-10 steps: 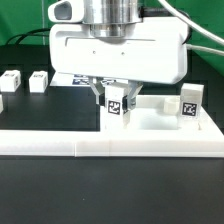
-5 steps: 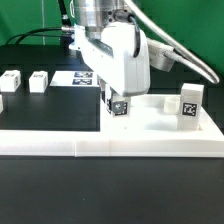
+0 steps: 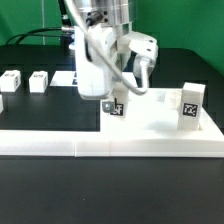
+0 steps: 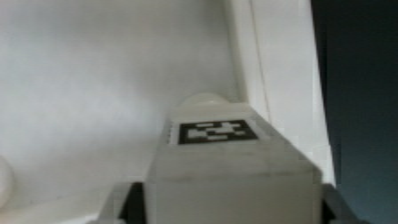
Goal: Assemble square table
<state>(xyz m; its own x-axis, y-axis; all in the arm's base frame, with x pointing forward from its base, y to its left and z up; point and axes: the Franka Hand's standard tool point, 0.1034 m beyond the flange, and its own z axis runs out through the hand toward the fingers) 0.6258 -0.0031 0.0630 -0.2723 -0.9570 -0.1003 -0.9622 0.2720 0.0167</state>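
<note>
The white square slab (image 3: pixel 160 118) of the square table lies flat just behind the front rail. My gripper (image 3: pixel 112 97) stands upright over the slab's corner on the exterior view's left. It is shut on a small white tagged leg post (image 3: pixel 115 106) that stands upright on the slab. In the wrist view the post (image 4: pixel 217 140) fills the gap between my dark fingers (image 4: pixel 128 205), above the slab (image 4: pixel 89 100). A second leg post (image 3: pixel 191 104) stands on the slab at the exterior view's right. Two loose leg posts (image 3: pixel 10 80) (image 3: pixel 38 80) lie on the black table at the exterior view's left.
The long low white border rail (image 3: pixel 60 148) runs along the front of the slab. The marker board (image 3: pixel 66 78) lies flat behind my gripper. A white block (image 3: pixel 2 100) sits at the exterior view's left edge. Cables hang behind the arm.
My gripper has turned about its upright axis with the leg post in it: its broad face showed before, its narrow side now. The post stays at the same corner.
</note>
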